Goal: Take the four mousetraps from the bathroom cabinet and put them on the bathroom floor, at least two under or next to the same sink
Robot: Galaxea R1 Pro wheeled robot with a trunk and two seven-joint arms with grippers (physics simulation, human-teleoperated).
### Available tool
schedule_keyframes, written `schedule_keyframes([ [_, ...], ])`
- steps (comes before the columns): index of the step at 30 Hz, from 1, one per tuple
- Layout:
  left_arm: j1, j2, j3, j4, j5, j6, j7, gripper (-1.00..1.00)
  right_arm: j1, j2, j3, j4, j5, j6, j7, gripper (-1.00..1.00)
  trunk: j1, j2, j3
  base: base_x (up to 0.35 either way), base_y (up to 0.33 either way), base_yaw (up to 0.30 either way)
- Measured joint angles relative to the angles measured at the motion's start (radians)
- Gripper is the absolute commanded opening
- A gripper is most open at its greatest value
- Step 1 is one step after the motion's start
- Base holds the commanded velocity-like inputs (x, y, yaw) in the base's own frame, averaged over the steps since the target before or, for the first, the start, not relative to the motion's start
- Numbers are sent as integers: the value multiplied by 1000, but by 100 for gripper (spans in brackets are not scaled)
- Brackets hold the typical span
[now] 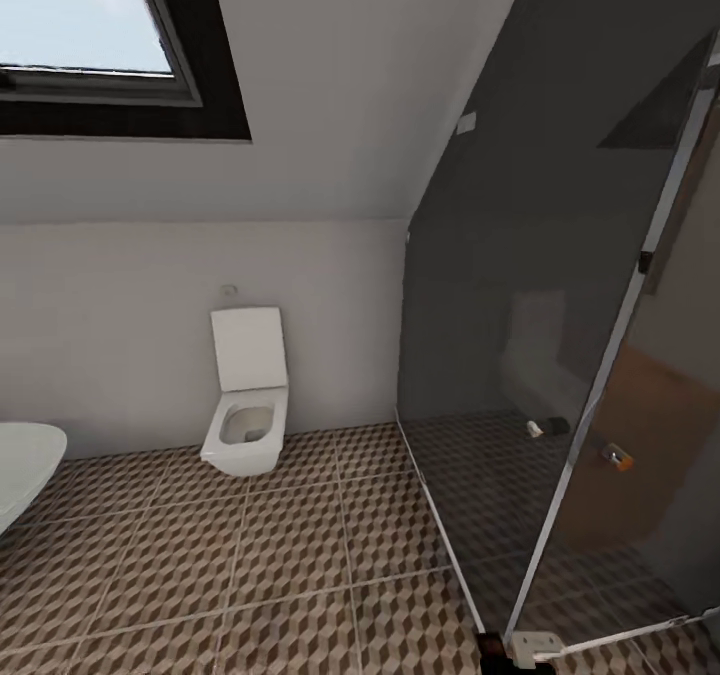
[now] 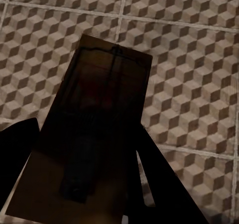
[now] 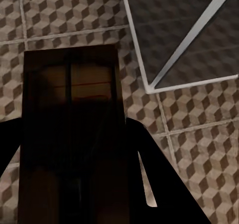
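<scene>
Both pincers are clamping traps: left pincer (image 2: 79,184) is gripping one mousetrap (image 2: 94,129), right pincer (image 3: 74,184) another mousetrap (image 3: 72,114), and I'm holding them above the bathroom floor (image 1: 300,575) beside the shower glass (image 1: 540,305).

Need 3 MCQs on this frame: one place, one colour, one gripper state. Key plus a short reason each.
1. Where does the toilet stand?
A. against the back wall, under the window
B. inside the shower
C. on the cabinet

2. What colour is the floor pattern?
A. blue and white
B. brown and beige cubes
C. plain grey

3. What is the left gripper doing?
A. open, empty
B. shut on a towel
C. holding a mousetrap

Key: 1 A, the head view shows it at the white wall below the window, left of the glass shower. 2 B, cube-printed tiles show in all views. 3 C, in the left wrist view a wooden board with wire sits between the dark fingers, above the tiles.
</scene>
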Motion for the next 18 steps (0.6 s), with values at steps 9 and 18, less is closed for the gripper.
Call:
schedule_keyframes([
  [9,0,-1,0,0,0,0,0,-100,0,0,0,0,0,0,0,-100,0,0,0,0,0,300],
  [18,1,-1,0,0,0,0,0,-100,0,0,0,0,0,0,0,-100,0,0,0,0,0,300],
])
